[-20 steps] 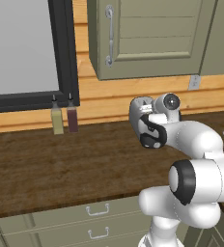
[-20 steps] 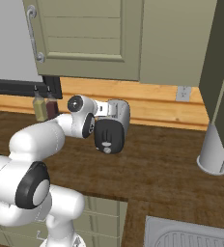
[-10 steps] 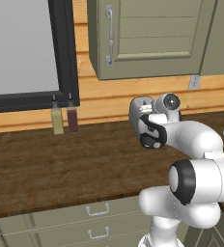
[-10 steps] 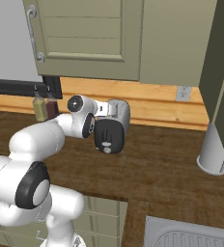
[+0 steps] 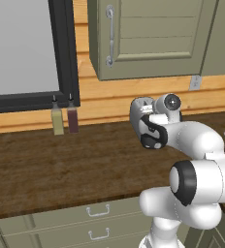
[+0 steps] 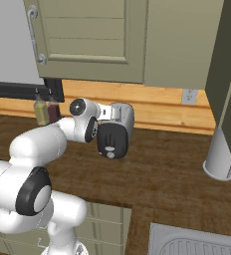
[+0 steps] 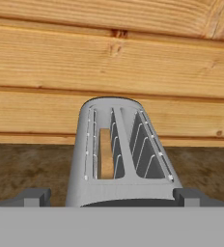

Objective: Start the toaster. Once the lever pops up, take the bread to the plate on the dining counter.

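Nothing has shifted over the last sec: arm, toaster (image 6: 118,124) and both base views sit just as they did, so I'm paused, not mid-move. My gripper (image 7: 112,197) is spread as wide as it goes, holding nothing, w/ one dark tip either side of the toaster's near end and the slots running away from me toward the plank wall (image 7: 109,62). The bread (image 7: 104,153) sits down in the slot that's on the left in the hand view, a tan slice between the wire guides; the other slot has nothing in it. The toaster stands upright on the dark wood bench (image 5: 61,164), close to the back wall, w/ its black end panel (image 6: 111,142) and round knob (image 6: 109,155) facing out toward the base in the right base view. I can't pick out the lever from these angles, so can't tell if it's up or down. My read: no change means the start step isn't done yet; I'm lined up above the near end and prob. need to come down on the lever side of that black panel and press. Bread grab and the plate run come after the pop-up. Two small bottles (image 5: 65,118) stand well off to the side by the window frame and a pale cylinder (image 6: 219,158) stands further along the bench, neither in my way.
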You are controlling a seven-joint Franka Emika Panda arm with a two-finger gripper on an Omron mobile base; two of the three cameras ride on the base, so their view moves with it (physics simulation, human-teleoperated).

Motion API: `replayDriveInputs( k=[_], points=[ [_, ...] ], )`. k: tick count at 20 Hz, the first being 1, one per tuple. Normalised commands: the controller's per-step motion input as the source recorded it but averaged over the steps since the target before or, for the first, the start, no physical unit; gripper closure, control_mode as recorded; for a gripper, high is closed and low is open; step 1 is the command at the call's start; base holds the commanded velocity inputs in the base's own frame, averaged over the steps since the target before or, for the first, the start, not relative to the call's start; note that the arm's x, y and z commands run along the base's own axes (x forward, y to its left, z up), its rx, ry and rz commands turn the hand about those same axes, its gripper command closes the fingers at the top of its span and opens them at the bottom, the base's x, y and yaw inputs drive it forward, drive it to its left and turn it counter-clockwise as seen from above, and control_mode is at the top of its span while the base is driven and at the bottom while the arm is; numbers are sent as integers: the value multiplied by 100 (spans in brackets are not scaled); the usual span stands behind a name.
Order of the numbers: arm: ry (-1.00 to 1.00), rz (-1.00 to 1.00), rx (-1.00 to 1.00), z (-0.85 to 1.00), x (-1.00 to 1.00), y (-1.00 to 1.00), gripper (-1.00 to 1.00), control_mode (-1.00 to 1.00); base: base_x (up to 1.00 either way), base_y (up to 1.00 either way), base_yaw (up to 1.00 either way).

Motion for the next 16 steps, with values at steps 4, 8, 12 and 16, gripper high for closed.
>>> replayDriveInputs(
  k=[4,8,12,16],
  points=[
    [0,0,0,1,0,3,-100,-100,0,0,0],
    [0,0,0,15,0,6,-100,-100,0,0,0],
    [0,0,0,18,0,6,-100,-100,0,0,0],
    [0,0,0,12,0,3,-100,-100,0,0,0]
  ],
)
